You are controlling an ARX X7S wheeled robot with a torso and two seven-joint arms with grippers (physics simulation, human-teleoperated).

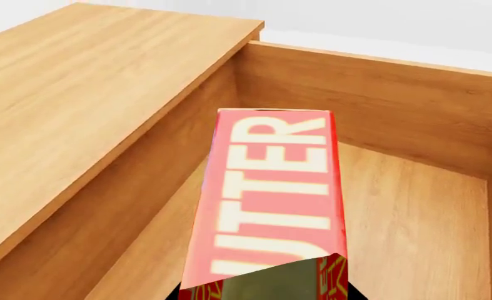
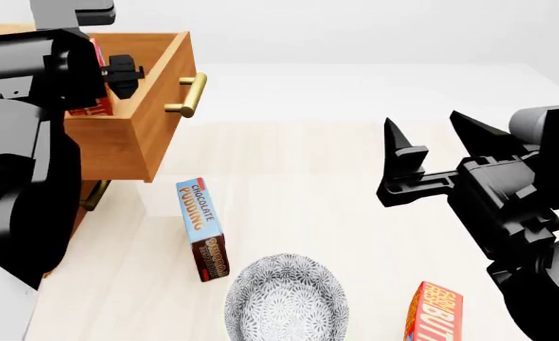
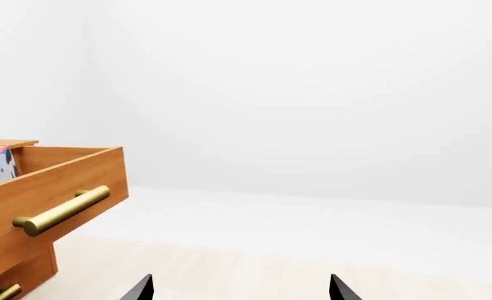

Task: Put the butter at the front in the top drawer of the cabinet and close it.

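- Orange-brown wood fills the upper left of the head view: the top drawer (image 2: 151, 106) is pulled out of the cabinet (image 1: 70, 94), its brass handle (image 2: 190, 94) pointing toward frame centre.
- The butter (image 1: 271, 200) is clamped in the left gripper (image 2: 118, 74) jaws and held over the drawer's open interior; bare drawer floor and walls show around it in the left wrist view.
- On the pale bench (image 2: 307, 163), a chocolate pudding box (image 2: 202, 227) stands just below the drawer, a patterned bowl (image 2: 287, 302) at lower centre, and a second butter carton (image 2: 435, 312) at lower right.
- The right gripper (image 2: 426, 153) hangs at the right, jaws apart and empty, with open bench between it and the drawer front.
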